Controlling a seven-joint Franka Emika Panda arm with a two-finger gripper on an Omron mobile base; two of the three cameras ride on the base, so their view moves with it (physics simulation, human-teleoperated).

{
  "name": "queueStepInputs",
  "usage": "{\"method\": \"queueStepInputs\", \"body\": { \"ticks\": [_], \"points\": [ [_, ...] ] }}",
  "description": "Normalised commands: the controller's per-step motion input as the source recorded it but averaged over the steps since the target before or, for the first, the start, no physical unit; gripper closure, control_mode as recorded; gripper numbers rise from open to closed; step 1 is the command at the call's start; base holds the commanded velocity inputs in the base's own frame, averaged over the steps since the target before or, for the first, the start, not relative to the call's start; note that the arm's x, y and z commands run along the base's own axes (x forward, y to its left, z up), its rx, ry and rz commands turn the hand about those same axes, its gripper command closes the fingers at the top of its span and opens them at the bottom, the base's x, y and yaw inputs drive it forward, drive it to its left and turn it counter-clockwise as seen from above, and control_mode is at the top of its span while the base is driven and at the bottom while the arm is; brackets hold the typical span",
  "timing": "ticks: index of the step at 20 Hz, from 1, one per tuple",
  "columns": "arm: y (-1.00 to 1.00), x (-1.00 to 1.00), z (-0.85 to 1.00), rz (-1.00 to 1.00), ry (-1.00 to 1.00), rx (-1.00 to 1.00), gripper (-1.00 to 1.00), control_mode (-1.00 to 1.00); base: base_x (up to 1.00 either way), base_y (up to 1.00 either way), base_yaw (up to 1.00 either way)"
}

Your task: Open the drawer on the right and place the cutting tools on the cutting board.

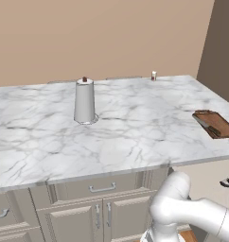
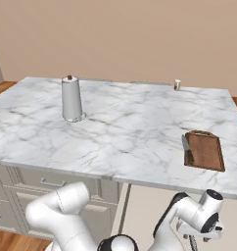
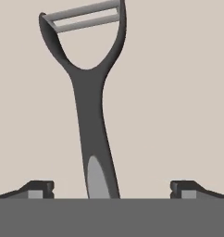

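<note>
A: Item 1, cutting board (image 2: 204,151)?
B: Reddish-brown wood, darker rim. Lies flat on the marble countertop (image 2: 125,127), near its right front corner. Holds one knife (image 2: 185,143), grey blade, along the board's left edge in the right base view.

A: Item 2, tool under the hand?
B: Peeler (image 3: 88,92), dark Y-shaped handle w/ pale grey inlay, silver blade across the fork at the top of the hand view. Lies on a plain pale beige surface; can't tell from this view if that's the drawer's inside.

A: Gripper (image 3: 112,187)?
B: Jaws wide apart, one tip either side of the peeler's handle end, not touching it. Arm is bent low in front of the counter's front edge in both base views.

A: Counter, other stock?
B: Paper towel roll (image 1: 84,101), upright, white, dark cap, left of centre. Small shaker (image 1: 154,75) at the far edge, too small for detail.

A: Below the counter?
B: Grey-beige panelled cabinet fronts (image 1: 88,208), drawer fronts w/ horiz. silver bars, doors w/ vertical ones; those in view are shut.

A: Room?
B: Tan wall behind, wood floor at the corners.
</note>
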Motion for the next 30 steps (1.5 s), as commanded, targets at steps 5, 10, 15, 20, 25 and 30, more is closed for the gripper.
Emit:
{"method": "queueStepInputs", "body": {
  "ticks": [5,10,15,20,25,30],
  "points": [
    [0.02,0.0,-0.16,0.0,0.0,-0.01,-1.0,-1.0,0.0,0.0,0.0],
    [0.0,0.0,-0.27,0.0,0.0,0.0,-1.0,-1.0,0.0,0.0,0.0],
    [0.0,0.0,-0.01,0.0,0.0,0.0,-1.0,-1.0,0.0,0.0,0.0],
    [0.0,0.0,0.0,0.0,0.0,0.0,1.0,-1.0,0.0,0.0,0.0],
    [0.0,0.0,0.0,0.0,0.0,0.0,1.0,-1.0,0.0,0.0,0.0],
    [-0.06,0.0,0.06,0.0,0.0,0.0,1.0,-1.0,0.0,0.0,0.0]
  ]
}}
